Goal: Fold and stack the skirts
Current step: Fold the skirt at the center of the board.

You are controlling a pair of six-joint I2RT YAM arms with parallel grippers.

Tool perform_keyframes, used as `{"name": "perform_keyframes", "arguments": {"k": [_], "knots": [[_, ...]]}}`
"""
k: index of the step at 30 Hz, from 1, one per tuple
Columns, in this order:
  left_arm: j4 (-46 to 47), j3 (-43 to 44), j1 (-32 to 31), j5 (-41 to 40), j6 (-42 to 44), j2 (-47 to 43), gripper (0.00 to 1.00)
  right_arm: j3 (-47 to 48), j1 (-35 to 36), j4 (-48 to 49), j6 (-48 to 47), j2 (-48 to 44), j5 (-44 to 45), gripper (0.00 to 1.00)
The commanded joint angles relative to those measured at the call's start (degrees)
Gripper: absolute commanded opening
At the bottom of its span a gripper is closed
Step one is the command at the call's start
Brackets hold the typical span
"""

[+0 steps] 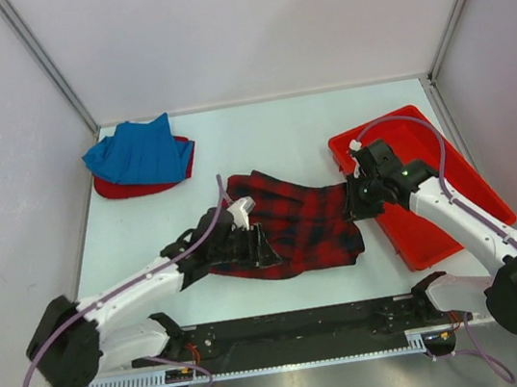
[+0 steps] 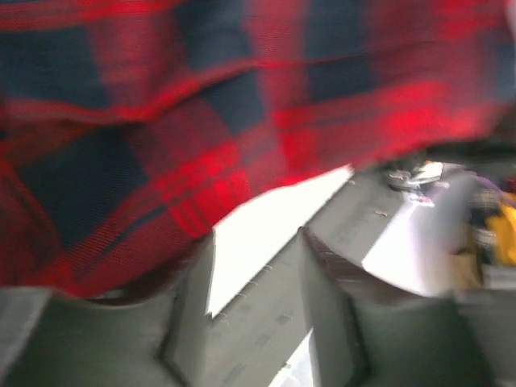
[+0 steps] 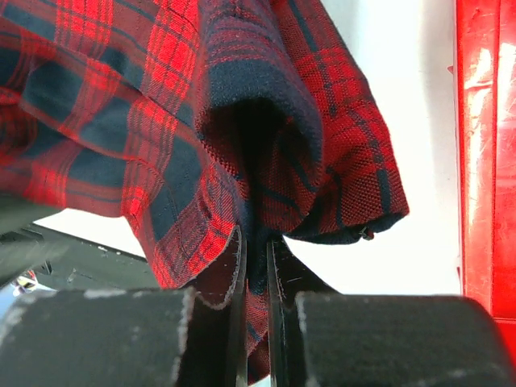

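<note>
The red-and-navy plaid skirt lies crumpled mid-table. My right gripper is shut on its right edge; in the right wrist view a fold of plaid skirt hangs pinched between the jaws of the right gripper. My left gripper is over the skirt's front middle part. In the left wrist view the left gripper stands open with a gap and no cloth between its fingers, and the plaid skirt fills the view just above it. The blue skirt lies folded on the red skirt at the back left.
A red plastic tray stands at the right, under my right arm, and its wall shows beside the held cloth. White walls close in the table on three sides. A black rail runs along the near edge.
</note>
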Motion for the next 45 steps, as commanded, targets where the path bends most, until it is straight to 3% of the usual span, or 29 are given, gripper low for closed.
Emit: {"name": "perform_keyframes", "arguments": {"k": [1,7,13,17,22,28,34,35,37,39,45], "knots": [[5.15,3.38,0.17,-5.04,0.28,8.36,0.44,2.96,0.14,-0.96,0.01,-0.27,-1.65,0.0],[4.1,7.61,0.17,-3.55,0.46,22.08,0.34,5.86,1.46,-2.72,-0.16,-1.32,-4.56,0.0],[7.08,9.01,0.08,-0.92,-1.56,31.39,0.27,10.6,8.3,-0.27,3.95,-0.18,-9.74,0.0],[8.23,10.16,0.08,2.24,-2.18,32.2,0.25,13.77,12.43,3.16,7.3,2.98,-10.63,0.0],[6.12,10.6,0.17,-1.43,-2.09,28.43,0.27,15.7,14.46,13.86,12.31,8.25,-10.1,0.0],[-4.57,10.77,2.18,-7.93,0.54,15.88,0.36,15.97,15.96,21.88,14.95,15.89,-11.33,0.0],[-18.83,10.25,9.74,-24.77,-1.12,-1.79,0.68,15.88,16.4,26.27,16.27,18.8,-10.97,0.0],[-21.19,9.46,10.1,-26.39,-2.17,-3.47,0.77,15.97,16.4,27.24,16.53,20.02,-12.11,0.0],[-22.79,9.02,10.71,-29.9,-2.53,-7.85,0.84,15.97,16.66,30.4,17.84,21.52,-13.26,0.0],[-24.72,8.75,10.98,-31.41,-2.7,-10.15,0.99,16.06,16.75,33.82,18.73,23.81,-15.11,0.0],[-21.31,6.21,11.07,-27.73,-3.41,-15.96,1.0,16.67,17.1,43.84,23.12,31.54,-20.29,0.0]]}}
